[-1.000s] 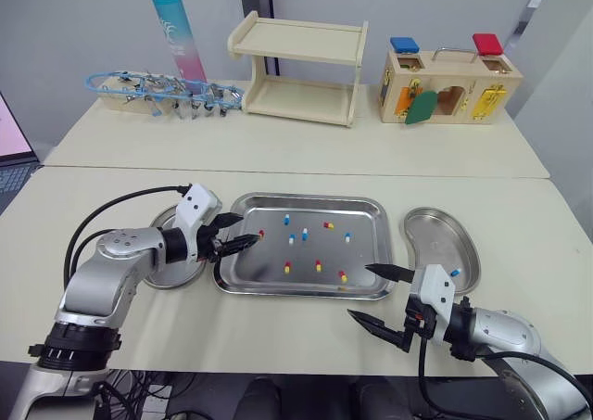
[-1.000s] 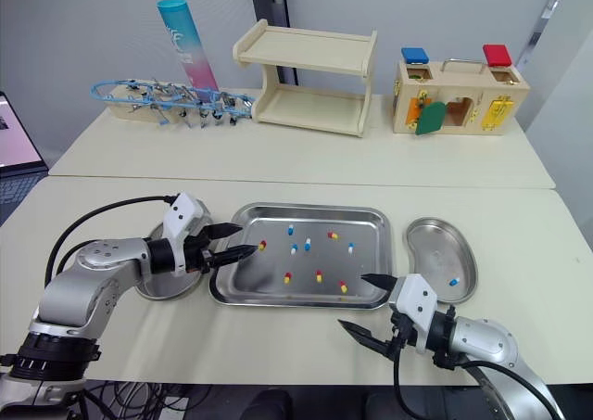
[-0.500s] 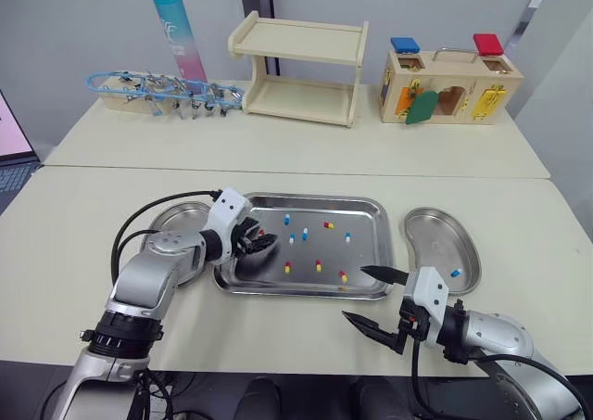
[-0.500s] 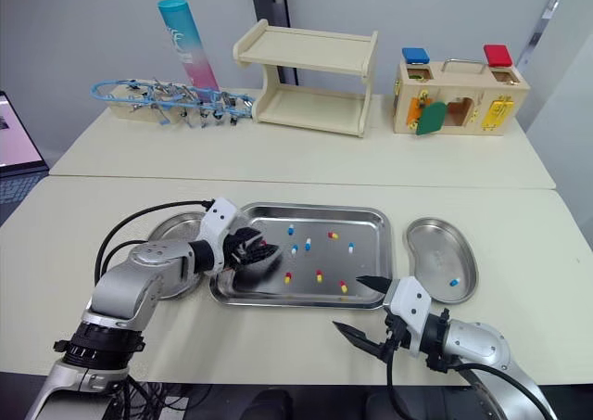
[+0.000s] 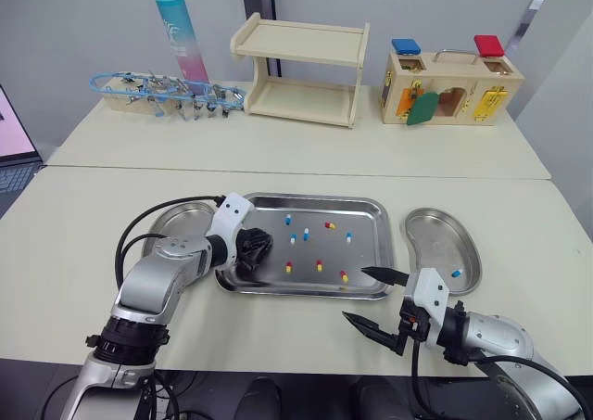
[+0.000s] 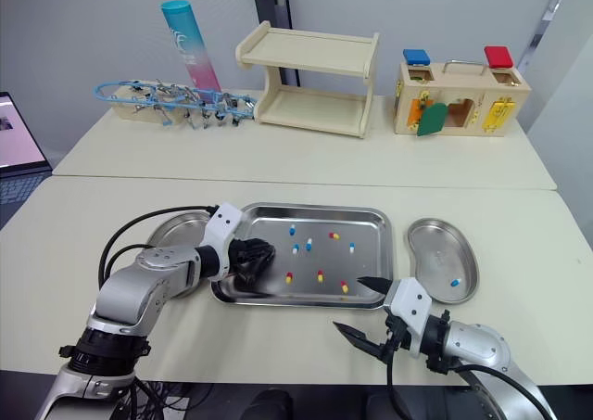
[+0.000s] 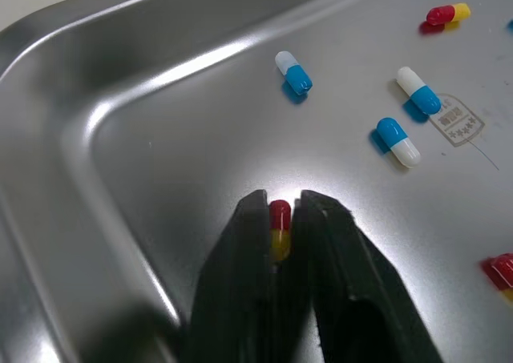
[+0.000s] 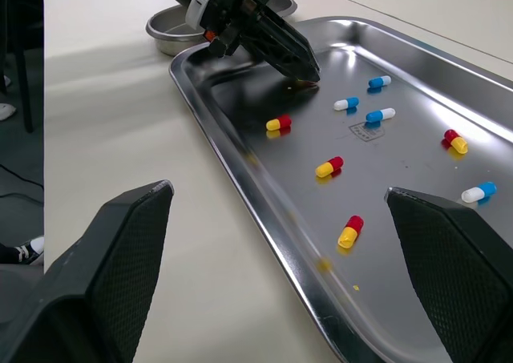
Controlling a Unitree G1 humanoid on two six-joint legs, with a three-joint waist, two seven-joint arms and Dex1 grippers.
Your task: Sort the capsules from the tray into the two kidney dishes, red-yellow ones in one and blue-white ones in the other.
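A red-yellow capsule (image 7: pixel 280 228) is being pinched between the two black fingers of the left gripper (image 7: pixel 280 207). The jaws are being held narrow, closed on the capsule's sides. The red end is pointing towards the fingertips and the yellow end is lying deeper between them. The pinch is being made low over the floor of the tray (image 5: pixel 313 199), in its left part near the left wall. Whether the capsule is touching the metal cannot be told.

The left arm is being held bent at the elbow. Its forearm is reaching in from the left, across the left kidney dish (image 5: pixel 176 218), with the gripper angled down into the tray.

Other capsules are lying loose further right in the tray. Three red-yellow ones (image 5: pixel 318 266) are lying along the near side, and two blue-white ones (image 5: pixel 304 235) are lying close together near the middle.

The right gripper (image 5: pixel 357 293) is being held low over the table (image 5: pixel 83 216), just in front of the tray's near right corner. Its jaws are spread wide with nothing between them, and they are pointing left along the tray's near edge. The right forearm is lying close to the table's front edge. One blue-white capsule (image 5: pixel 455 273) is lying in the right kidney dish (image 5: pixel 435 223), which is standing just beside the tray.
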